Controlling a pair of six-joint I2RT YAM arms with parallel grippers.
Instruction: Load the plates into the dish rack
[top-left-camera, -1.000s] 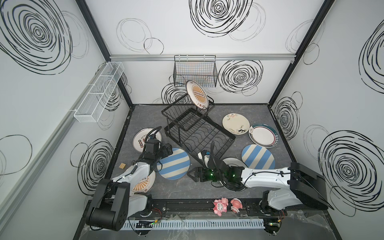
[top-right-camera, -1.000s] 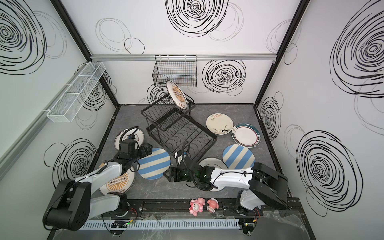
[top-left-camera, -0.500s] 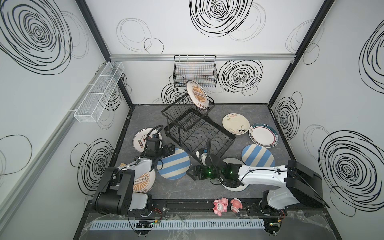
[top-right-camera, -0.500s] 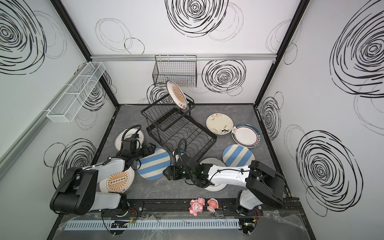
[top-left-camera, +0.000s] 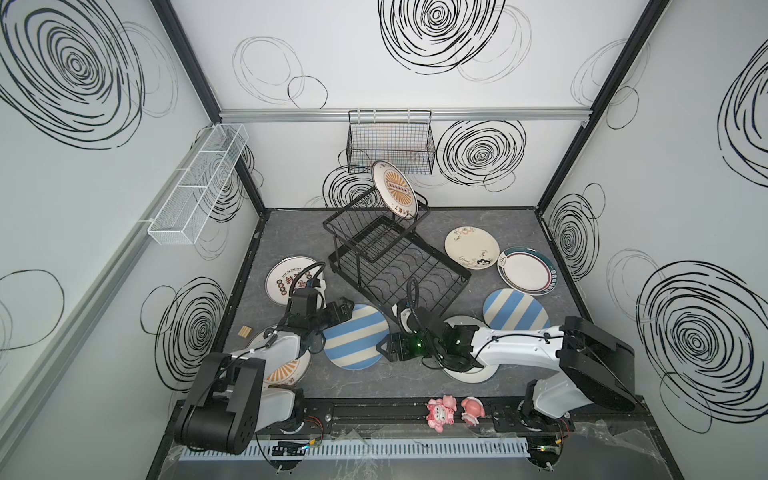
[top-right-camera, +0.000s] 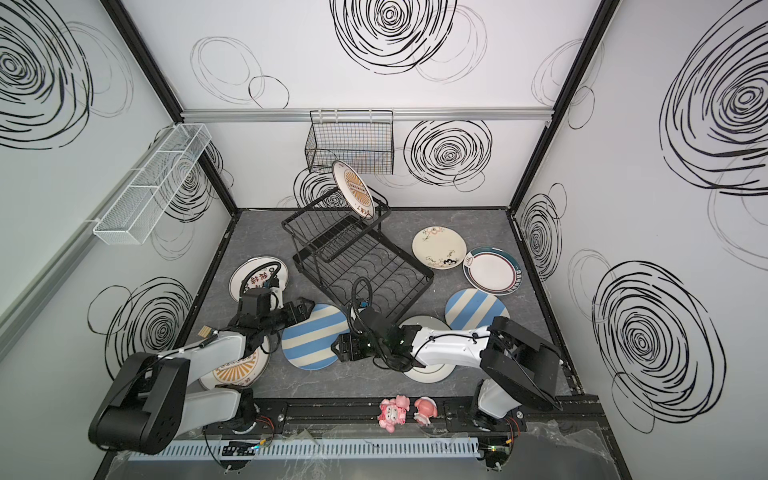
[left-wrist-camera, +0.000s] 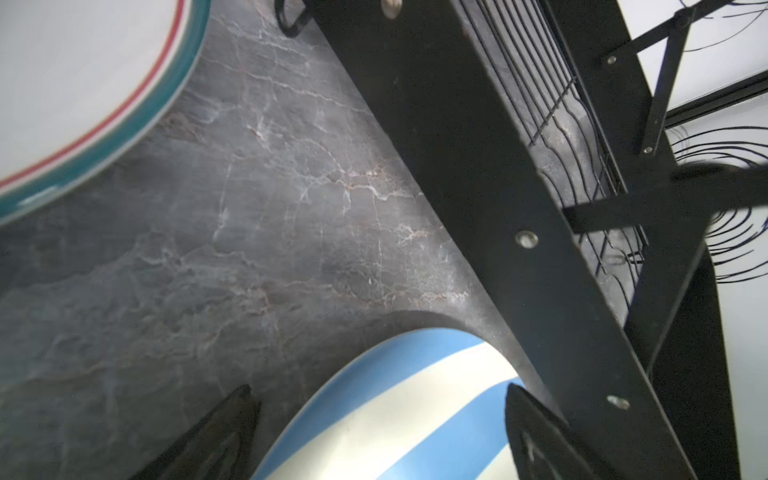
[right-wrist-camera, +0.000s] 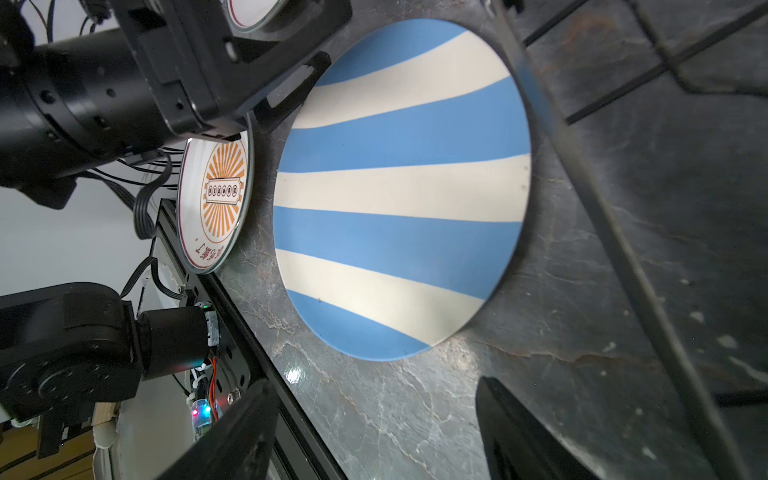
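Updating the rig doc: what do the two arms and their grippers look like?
Both match. The left arm and right arm have glossy white links between bulky black joint housings. A thin black cable runs along each white link, and a black cable loop rises at each wrist. The left gripper and right gripper are black, with flat tapered fingers. Green lights glow on the right wrist.

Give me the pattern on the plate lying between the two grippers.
Broad blue and cream stripes across the whole plate; clearest in the right wrist view.
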